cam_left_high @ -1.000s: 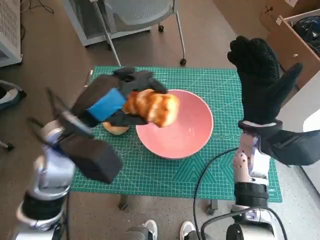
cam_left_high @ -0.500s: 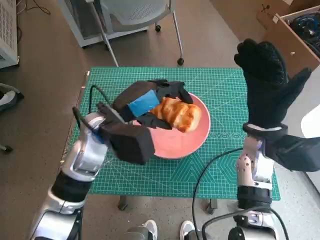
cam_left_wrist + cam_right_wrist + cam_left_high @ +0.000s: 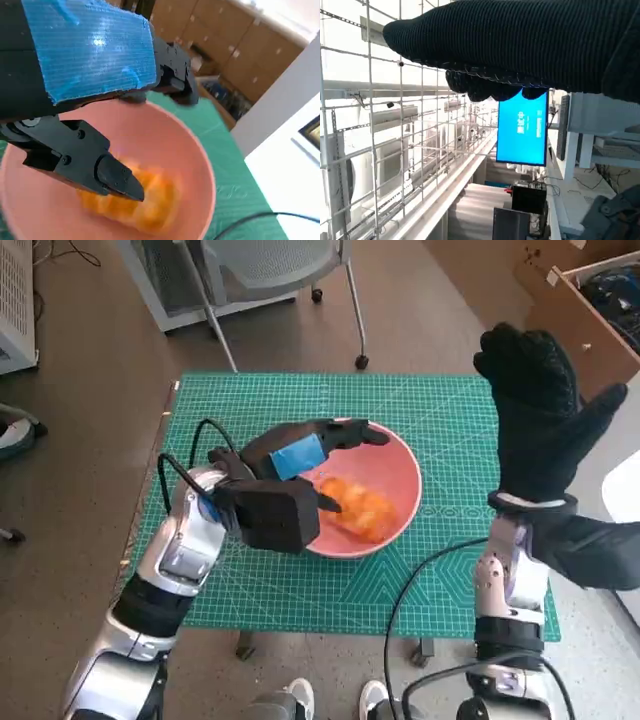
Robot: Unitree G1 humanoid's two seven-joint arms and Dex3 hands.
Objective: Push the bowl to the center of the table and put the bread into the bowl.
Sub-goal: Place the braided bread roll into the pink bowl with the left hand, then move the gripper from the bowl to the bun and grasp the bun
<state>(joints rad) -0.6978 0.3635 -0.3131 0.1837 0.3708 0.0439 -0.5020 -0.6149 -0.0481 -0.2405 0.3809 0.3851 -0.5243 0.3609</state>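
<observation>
Golden-brown bread piece lying, blurred, inside the round pink bowl, apart from any fingers; same in left wrist view, bread sitting low in the bowl under the hand. Bowl resting approx mid-way across the green gridded cutting mat covering the worktop.

Left hand, black w/ blue tape on its back, hovering over the bowl's far-left part, fingers spread apart & gripping nothing; thumb tip pointing down toward the bread w/o touching, other fingers reaching across above the far rim. Black box-shaped wrist unit overlapping the bowl's left edge in head view; pale silver left forearm rising from lower left.

Right hand in black knitted glove raised high beside the worktop's right edge, well apart from bowl & bread, fingers extended and close together, thumb sticking out to the right, holding nothing. In right wrist view, glove filling the top as a dark band; beyond it a white wire grid & a bright blue screen.

Grey wheeled office chair standing on the brown floor beyond the worktop. Black cable looping over the mat's near right part. Light-coloured shoes showing at the bottom edge.
</observation>
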